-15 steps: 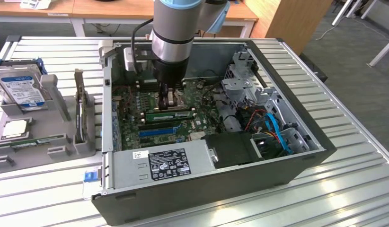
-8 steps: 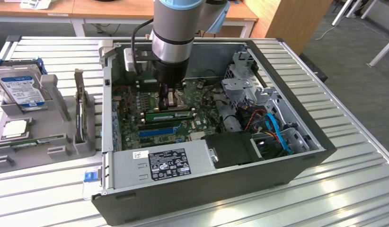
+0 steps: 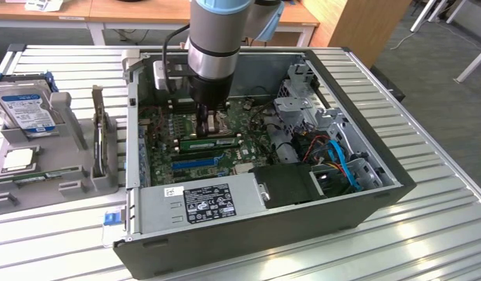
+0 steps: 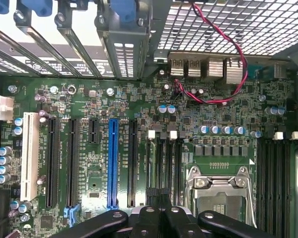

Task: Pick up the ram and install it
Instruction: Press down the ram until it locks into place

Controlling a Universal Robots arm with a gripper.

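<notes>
1. Here the gripper (image 3: pixel 212 124) hangs inside the open computer case (image 3: pixel 366 202), low over the motherboard (image 4: pixel 198 124), with its jaws pressed together and pinching nothing that can be seen.
2. In the wrist view the black fingers (image 4: pixel 154 218) meet side by side, and just beyond their tips lie the black memory slots (image 4: pixel 161 158) with white end clips.
3. Beside the jaws sits the metal processor socket (image 4: pixel 218 191); further off to the other side runs the blue expansion slot (image 4: pixel 112 161).
4. The ram (image 3: pixel 210 142), a narrow green stick, lies across the motherboard just below the jaws in the exterior view, close to them; whether it is seated in a slot cannot be told.
5. Outside the case, well away from the jaws toward the exterior view's left, a grey holder (image 3: pixel 76 175) carries a hard drive (image 3: pixel 23 108) and another green stick (image 3: pixel 41 176).
6. Red wires (image 4: pixel 223 54) loop near the rear ports, far from the jaws.
</notes>
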